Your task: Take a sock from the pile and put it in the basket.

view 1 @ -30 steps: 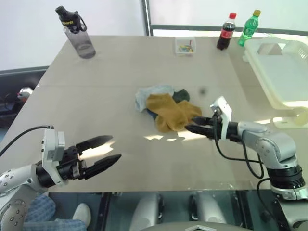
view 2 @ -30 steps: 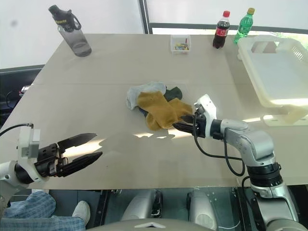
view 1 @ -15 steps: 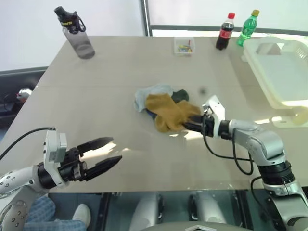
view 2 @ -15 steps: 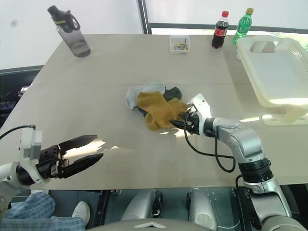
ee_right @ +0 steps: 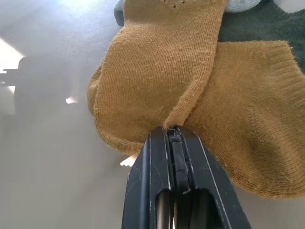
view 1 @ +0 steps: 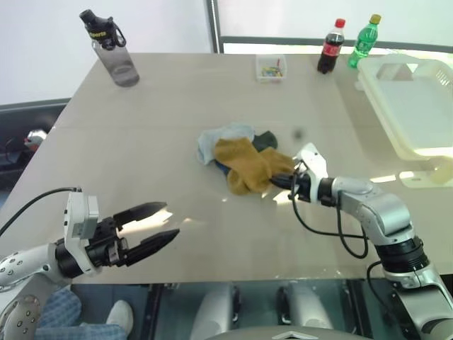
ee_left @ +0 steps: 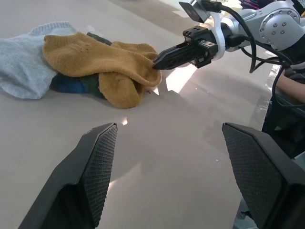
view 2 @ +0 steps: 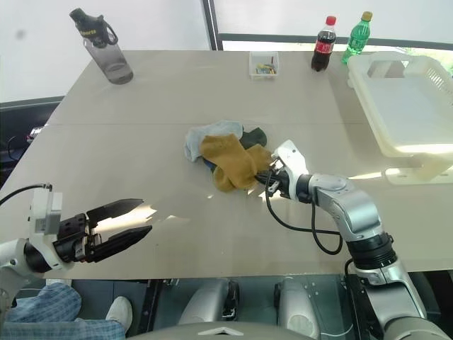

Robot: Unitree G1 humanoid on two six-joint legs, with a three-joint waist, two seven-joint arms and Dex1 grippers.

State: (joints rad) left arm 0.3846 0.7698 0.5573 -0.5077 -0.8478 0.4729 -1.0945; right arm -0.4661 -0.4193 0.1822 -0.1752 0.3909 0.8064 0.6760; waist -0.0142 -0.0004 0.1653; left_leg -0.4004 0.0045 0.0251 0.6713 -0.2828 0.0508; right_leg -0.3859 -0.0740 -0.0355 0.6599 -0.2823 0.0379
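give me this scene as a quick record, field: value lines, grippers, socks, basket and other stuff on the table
right gripper: shut on the edge of the mustard sock
left gripper: open, holding nothing, over the table's near left
pile: mid-table, mustard sock on top of light blue, dark green and blue ones
basket: far right, no sock inside
other items: water bottle, cola bottle, green bottle, small clear box

Pile point(view 1: 244, 157) mid-table — basket point(view 1: 416, 106) far right.

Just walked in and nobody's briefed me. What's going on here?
The robot is taking a sock from the pile on the table. Its right gripper is shut on the edge of a mustard sock, which lies flat, not lifted. The left gripper hangs open, apart from the pile. The basket is at the table's far right.
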